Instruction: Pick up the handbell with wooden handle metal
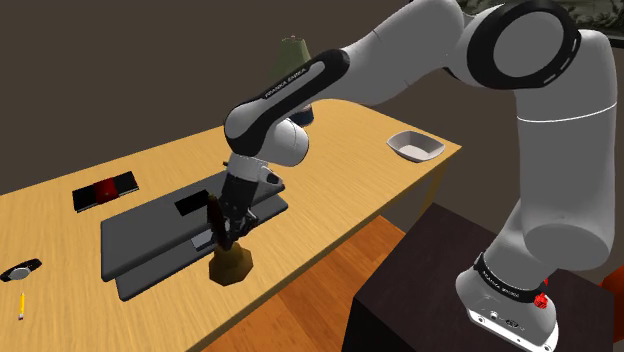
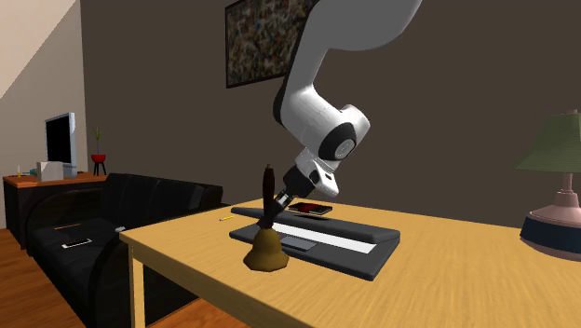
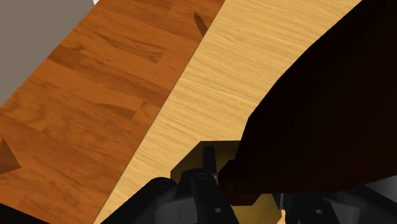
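Note:
The handbell (image 1: pixel 230 265) stands upright on the wooden table (image 1: pixel 350 170), close to its front edge. It has a brass-coloured body (image 2: pixel 264 252) and a dark brown handle (image 2: pixel 269 186). My gripper (image 1: pixel 225 228) comes down at a slant from the arm and is shut on the handle, a finger on each side. In the second exterior view the gripper (image 2: pixel 275 200) grips the handle's lower end. In the wrist view the dark handle (image 3: pixel 318 114) looms large between the fingers of the gripper (image 3: pixel 248 197), with a bit of the brass body (image 3: pixel 191 162) below it.
A dark flat laptop-like slab (image 1: pixel 160 235) lies just behind the bell. A black and red item (image 1: pixel 105 190), a white bowl (image 1: pixel 415 146), a lamp (image 2: pixel 563 186), a pencil (image 1: pixel 22 305) and a small grey thing (image 1: pixel 20 270) also sit on the table. A black sofa (image 2: pixel 93 233) stands beyond.

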Controlling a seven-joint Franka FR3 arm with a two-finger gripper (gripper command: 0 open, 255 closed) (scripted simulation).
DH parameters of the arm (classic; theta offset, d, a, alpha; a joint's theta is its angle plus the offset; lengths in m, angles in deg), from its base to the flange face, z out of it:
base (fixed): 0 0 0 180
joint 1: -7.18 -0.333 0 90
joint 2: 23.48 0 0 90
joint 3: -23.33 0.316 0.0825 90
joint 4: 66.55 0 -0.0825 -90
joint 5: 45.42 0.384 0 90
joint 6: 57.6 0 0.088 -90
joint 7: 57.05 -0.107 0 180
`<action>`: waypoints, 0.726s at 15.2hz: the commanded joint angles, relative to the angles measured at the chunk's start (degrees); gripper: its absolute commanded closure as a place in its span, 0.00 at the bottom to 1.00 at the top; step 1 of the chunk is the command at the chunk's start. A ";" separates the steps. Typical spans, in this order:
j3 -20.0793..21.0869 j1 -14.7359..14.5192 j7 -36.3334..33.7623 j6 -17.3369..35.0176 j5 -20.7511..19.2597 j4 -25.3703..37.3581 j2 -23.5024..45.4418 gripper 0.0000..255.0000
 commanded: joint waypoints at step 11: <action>0.00 0.67 -4.70 -5.93 -1.09 1.67 -5.60 1.00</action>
